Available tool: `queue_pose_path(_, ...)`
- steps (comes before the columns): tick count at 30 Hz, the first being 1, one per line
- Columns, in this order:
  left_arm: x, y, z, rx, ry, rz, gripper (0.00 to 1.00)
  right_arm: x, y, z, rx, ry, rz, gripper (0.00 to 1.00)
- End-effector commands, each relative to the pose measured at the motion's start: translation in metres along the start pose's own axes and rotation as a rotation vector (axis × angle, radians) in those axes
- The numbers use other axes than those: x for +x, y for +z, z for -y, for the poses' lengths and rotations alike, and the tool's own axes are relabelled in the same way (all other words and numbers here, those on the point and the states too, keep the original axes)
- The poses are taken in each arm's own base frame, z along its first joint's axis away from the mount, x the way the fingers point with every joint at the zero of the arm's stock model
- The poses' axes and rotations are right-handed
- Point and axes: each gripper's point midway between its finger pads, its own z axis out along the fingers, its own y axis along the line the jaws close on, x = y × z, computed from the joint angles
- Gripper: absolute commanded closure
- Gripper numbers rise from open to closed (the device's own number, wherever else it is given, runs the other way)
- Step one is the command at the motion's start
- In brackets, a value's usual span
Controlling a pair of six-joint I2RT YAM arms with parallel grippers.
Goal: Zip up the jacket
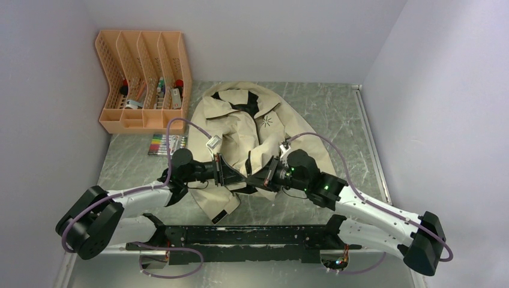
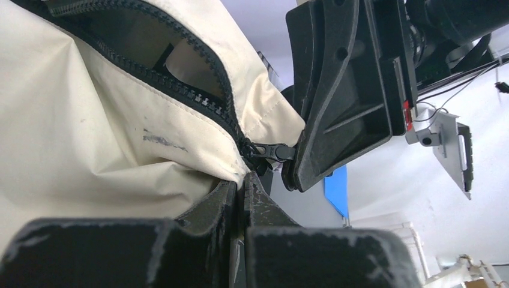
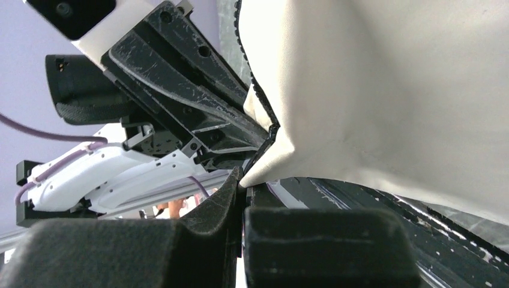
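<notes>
Beige jacket (image 1: pixel 237 135): left end effector (image 2: pixel 243 192) pinches hem (image 2: pixel 228 174), right end effector (image 3: pixel 243 189) pinches zipper pull (image 2: pixel 273 150)

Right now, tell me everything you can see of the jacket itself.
The jacket is cream fabric with dark lining at the collar and a small dark starburst logo on the chest. It lies crumpled on the grey table, collar away from the arms. Its dark zipper gapes open above the slider. The left gripper pinches the fabric just under the slider; the right gripper is closed on the zipper pull. A grey smudge marks the cloth.
</notes>
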Motion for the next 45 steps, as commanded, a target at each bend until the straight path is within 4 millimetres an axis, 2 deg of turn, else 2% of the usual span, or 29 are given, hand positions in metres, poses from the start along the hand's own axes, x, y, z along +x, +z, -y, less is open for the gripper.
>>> queue_pose_path(1,0.028,-0.003,-0.011,-0.06,0.036,-0.092,0.92,-0.041,-0.007,-0.045,-0.086,0.008,0.142,1.0)
queue_pose_path(12,0.033,-0.001,-0.011,-0.136,0.142,-0.12,0.92,-0.082,-0.005,-0.049,-0.085,0.044,0.173,1.0)
queue_pose_path(21,0.039,0.0,-0.007,-0.117,0.161,-0.139,0.92,-0.097,-0.003,-0.045,-0.08,0.024,0.206,1.0)
queue_pose_path(25,0.047,0.001,-0.007,-0.118,0.151,-0.167,0.92,-0.109,-0.005,-0.052,-0.106,0.006,0.267,1.0)
queue_pose_path(31,0.06,0.003,-0.004,-0.118,0.135,-0.201,0.92,-0.135,-0.002,-0.081,-0.179,-0.065,0.351,1.0)
queue_pose_path(39,0.077,0.008,0.013,-0.093,0.131,-0.237,0.92,-0.171,0.005,-0.091,-0.192,-0.101,0.473,1.0)
queue_pose_path(45,0.093,0.006,0.018,-0.108,0.116,-0.269,0.92,-0.184,0.001,-0.099,-0.201,-0.153,0.517,1.0)
